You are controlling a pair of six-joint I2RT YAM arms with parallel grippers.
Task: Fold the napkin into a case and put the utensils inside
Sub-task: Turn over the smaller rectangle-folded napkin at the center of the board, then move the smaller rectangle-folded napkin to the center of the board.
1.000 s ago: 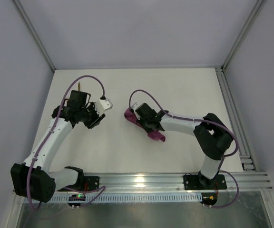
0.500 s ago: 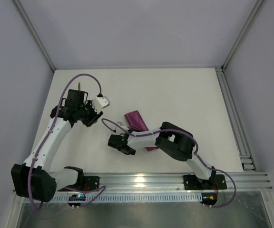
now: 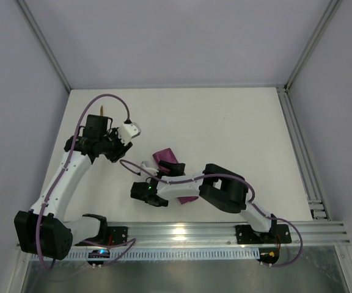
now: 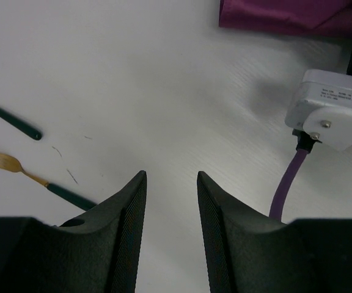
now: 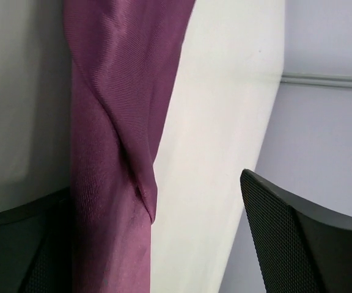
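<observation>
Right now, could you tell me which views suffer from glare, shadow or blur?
Top external: bright glare on the metal rail at the near edge. Left wrist: sharp, with a soft shadow beside the white box. Right wrist: the napkin is crisp, weave showing.

The left arm (image 3: 66, 177) and right arm (image 3: 225, 189) share white link shells, black joint housings and black bases on a silver slotted rail (image 3: 182, 231) along the bottom of the frame. A purple cable (image 3: 106, 99) loops off each. The fingers (image 4: 130, 226) are matte black and finely ribbed inside. At right in the left wrist view, a white housing (image 4: 332, 116) carries a silver screw and a printed label.
</observation>
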